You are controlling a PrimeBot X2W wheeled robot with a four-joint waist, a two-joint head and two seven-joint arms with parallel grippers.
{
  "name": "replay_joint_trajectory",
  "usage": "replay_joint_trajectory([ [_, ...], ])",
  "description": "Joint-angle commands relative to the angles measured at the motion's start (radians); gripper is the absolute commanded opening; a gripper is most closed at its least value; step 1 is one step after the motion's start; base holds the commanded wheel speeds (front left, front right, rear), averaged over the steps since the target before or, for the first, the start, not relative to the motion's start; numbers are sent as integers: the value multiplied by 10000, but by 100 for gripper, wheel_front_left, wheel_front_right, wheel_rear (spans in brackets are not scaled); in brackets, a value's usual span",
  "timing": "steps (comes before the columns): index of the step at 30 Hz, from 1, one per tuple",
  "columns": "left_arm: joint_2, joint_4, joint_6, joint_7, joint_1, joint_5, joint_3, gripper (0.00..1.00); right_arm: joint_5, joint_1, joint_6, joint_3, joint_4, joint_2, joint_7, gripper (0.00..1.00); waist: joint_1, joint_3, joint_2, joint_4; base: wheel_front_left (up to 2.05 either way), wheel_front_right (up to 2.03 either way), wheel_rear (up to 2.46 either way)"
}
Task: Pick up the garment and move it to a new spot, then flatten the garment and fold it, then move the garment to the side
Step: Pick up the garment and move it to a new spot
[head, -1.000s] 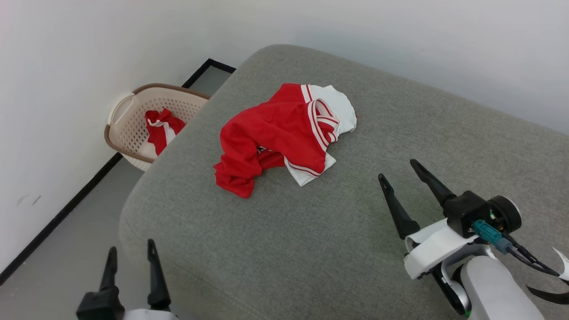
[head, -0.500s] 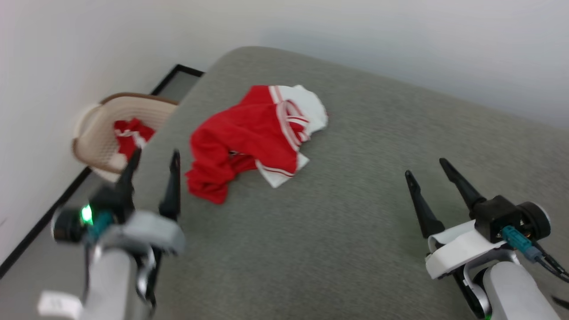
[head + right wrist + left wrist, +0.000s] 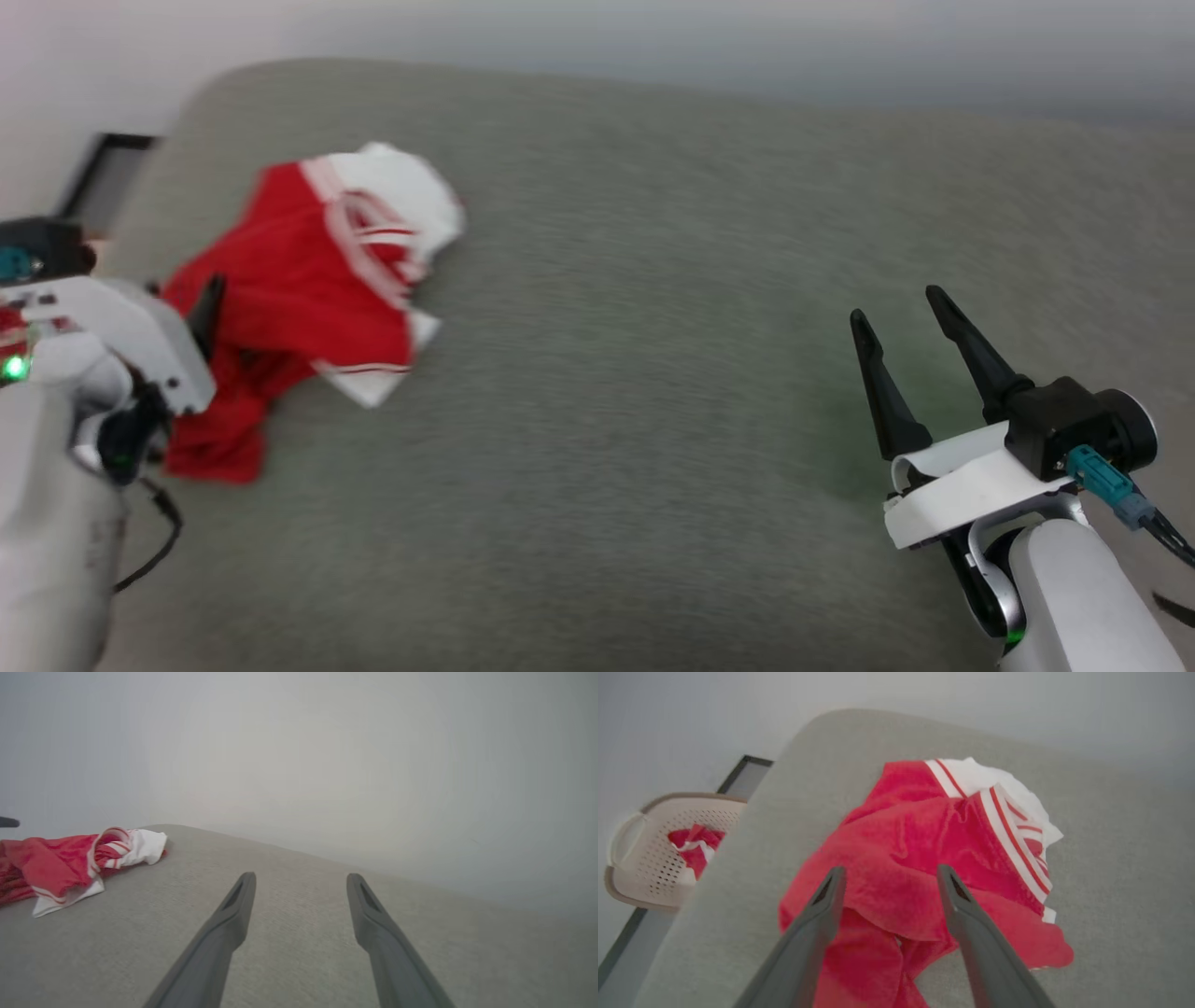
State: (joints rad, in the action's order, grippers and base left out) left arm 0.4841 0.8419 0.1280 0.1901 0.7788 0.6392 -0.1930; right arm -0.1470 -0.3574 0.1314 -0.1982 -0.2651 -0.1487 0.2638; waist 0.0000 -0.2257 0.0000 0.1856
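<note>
The garment lies dead ahead of the left fingers, which are spread wide and empty, their tips framing a raised red fold. Whether they touch the cloth, I cannot tell. Outward from there, the crumpled heap runs from a red bunch at the near end to the white striped sleeve at the far right, on the grey cushion near its left edge. The right fingers, equally wide and holding nothing, hover over bare cushion, the shirt well off to their left. Left arm's job, I'd say.
</note>
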Motion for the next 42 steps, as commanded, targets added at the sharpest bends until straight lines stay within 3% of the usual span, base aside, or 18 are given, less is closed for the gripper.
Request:
replay_joint_trajectory([
  [1,186,122,29,543,36,451,-168,100,-7,-134,-14,-4,71,59,7,100,0,-1459,0,-1976,0,0,0],
  [6,717,279,30,2034,-277,2147,-330,100,-29,-244,-14,-101,115,151,7,100,0,-1580,0,-2578,0,0,0],
  [9,927,578,31,2392,-481,2485,-353,100,-45,-269,-14,-155,144,149,5,100,0,-1635,0,-2805,0,0,0],
  [16,461,1471,30,2522,-772,2761,-571,100,29,-372,-14,-233,250,160,5,100,0,-1828,0,-2989,0,0,0],
  [18,287,1529,38,2544,-861,2874,-694,49,49,-401,-14,-258,207,180,7,100,0,-1772,0,-2974,0,0,0],
  [19,230,1474,39,2528,-902,2927,-800,30,45,-407,-14,-274,187,201,7,100,0,-1716,0,-2958,0,0,0],
  [20,238,1392,66,2436,-935,2972,-871,0,34,-398,-14,-285,168,215,7,100,0,-1639,0,-2935,0,0,0],
  [29,1553,678,54,-310,-322,2508,-1043,0,-125,-74,-14,-241,-62,481,5,100,0,-601,0,-2820,0,0,0],
  [32,1729,76,33,-981,-274,2601,-1264,0,-157,91,-14,-229,-135,566,7,100,0,-250,0,-2861,0,0,0],
  [42,1939,-3446,31,-1126,-89,3195,-3132,0,-340,297,-14,108,19,837,5,100,0,-111,0,-3651,0,0,0],
])
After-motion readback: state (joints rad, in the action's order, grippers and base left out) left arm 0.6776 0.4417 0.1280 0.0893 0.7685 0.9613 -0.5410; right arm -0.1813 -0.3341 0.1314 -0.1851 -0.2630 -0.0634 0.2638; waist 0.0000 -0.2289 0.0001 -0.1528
